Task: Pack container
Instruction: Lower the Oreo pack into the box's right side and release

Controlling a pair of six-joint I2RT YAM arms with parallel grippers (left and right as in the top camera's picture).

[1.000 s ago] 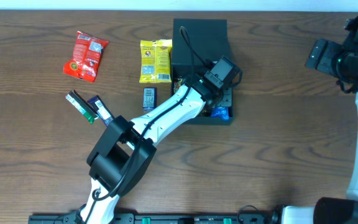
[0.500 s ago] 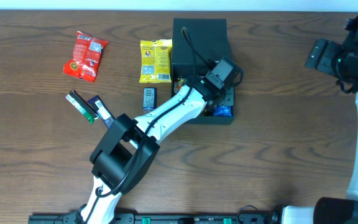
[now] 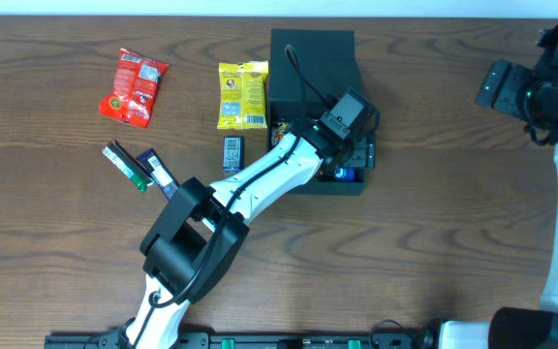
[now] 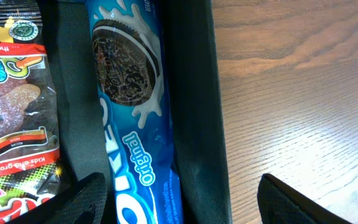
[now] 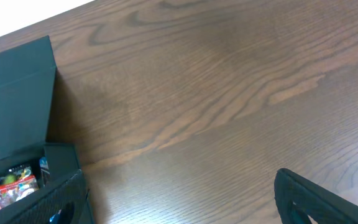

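Against the earlier overhead frame, the left gripper (image 4: 180, 193) is seen with its fingers spread wider. It is open over the lower right corner of the container (image 3: 313, 58) and grips nothing. An Oreo packet (image 4: 132, 124) lies loose inside along the right wall, beside a gummy-sweet packet (image 4: 14, 106). The right gripper (image 5: 179, 190) is held open and empty at the upper right, well apart. The dark brown wood-grain table (image 3: 434, 242) is edged by a pale strip at the top. The container is placed upper centre, its long axis running top to bottom and its flap lid pointing to the top edge.
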